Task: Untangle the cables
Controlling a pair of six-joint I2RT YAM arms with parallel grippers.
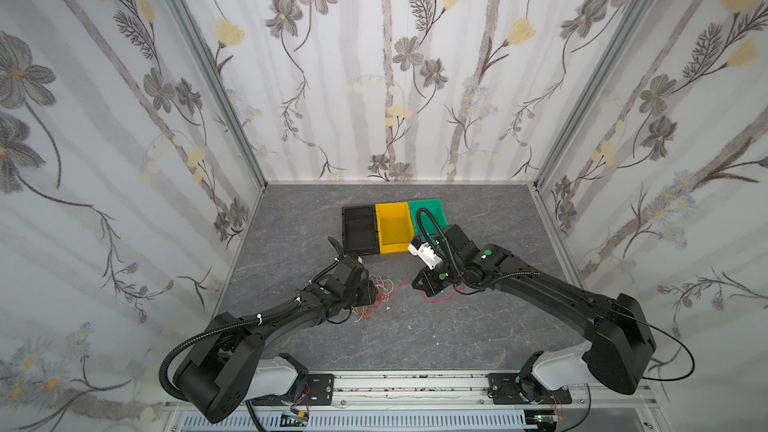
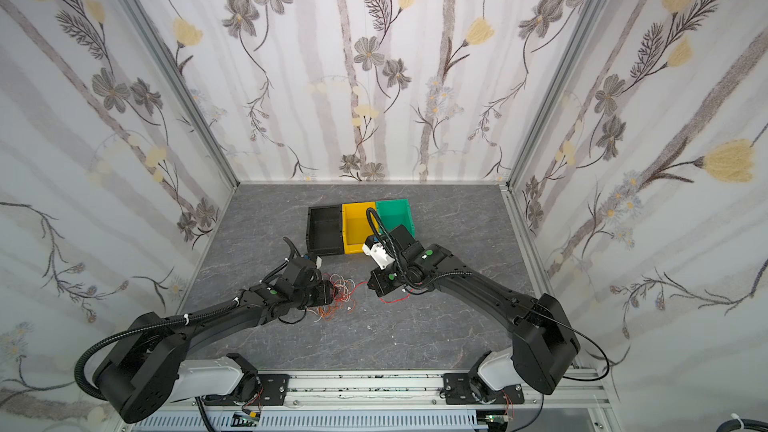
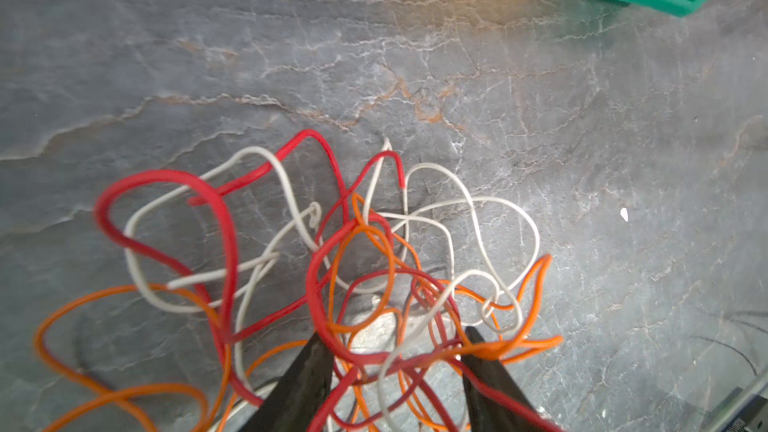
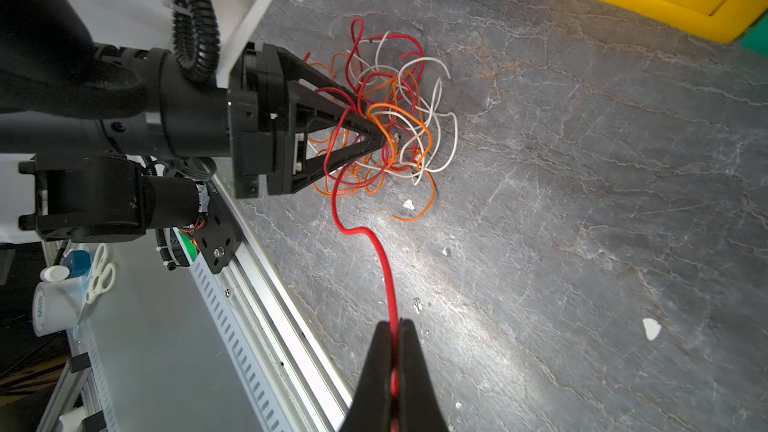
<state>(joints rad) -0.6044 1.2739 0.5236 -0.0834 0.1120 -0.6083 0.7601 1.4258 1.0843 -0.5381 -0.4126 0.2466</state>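
Right wrist view: my right gripper (image 4: 395, 326) pinches one red cable (image 4: 386, 268) partly drawn free, while farther off my left gripper (image 4: 380, 141) straddles the knotted cables (image 4: 399, 118) on the table (image 4: 582, 201), its grip unclear, so I judge nearly everything remains.

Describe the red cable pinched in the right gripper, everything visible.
Thin, glossy red cable, plastic-sheathed by look, floppy. The right gripper, shut, pinches it partway along. One end runs with an S-bend into the red, orange and white tangle; in a top view its tail loops behind the gripper over the grey table.
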